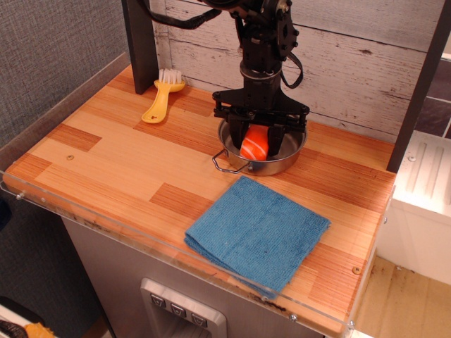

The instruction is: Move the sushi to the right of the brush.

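Arm is pointing straight down, gripper (256, 140) pinching the sushi (255, 143) between its fingers, inside the metal pan (282, 164). Brush (162, 95) is lying well left of gripper, near the back wall.

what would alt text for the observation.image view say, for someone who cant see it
A black gripper is closed around an orange sushi over a metal pan on a wooden table. A yellow brush lies at back left, a blue cloth in front.
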### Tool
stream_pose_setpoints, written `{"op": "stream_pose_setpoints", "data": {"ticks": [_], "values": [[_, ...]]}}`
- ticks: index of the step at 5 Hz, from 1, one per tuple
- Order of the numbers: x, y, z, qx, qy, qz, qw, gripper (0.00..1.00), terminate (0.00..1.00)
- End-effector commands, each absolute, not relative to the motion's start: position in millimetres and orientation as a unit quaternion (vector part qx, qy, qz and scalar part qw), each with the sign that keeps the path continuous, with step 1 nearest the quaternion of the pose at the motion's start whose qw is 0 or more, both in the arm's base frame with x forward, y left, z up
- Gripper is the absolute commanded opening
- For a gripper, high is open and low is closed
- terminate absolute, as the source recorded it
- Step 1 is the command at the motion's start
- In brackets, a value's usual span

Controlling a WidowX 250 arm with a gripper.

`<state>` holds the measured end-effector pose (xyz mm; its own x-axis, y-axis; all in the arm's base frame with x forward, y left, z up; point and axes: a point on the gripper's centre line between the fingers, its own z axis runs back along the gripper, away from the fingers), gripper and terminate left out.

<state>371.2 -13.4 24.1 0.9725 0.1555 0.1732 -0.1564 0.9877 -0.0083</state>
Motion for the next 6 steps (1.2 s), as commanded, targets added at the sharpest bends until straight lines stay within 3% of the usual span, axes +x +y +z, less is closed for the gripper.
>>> {"op": "stream_pose_setpoints", "data": {"ticks": [1,2,4,6], "values": [[378.9,34.8,126.0,-0.058,-0.200,0.030,0.978,0.00,0.00],[390.0,59.0,133.6,-0.028,-0.180,-0.017,0.983,0.00,0.00],[404.8,84.2,99.0,0.019,-0.122,-0.063,0.990,0.00,0.00],[401.5,84.0,69.4,0.028,-0.113,-0.052,0.992,0.00,0.00]]}}
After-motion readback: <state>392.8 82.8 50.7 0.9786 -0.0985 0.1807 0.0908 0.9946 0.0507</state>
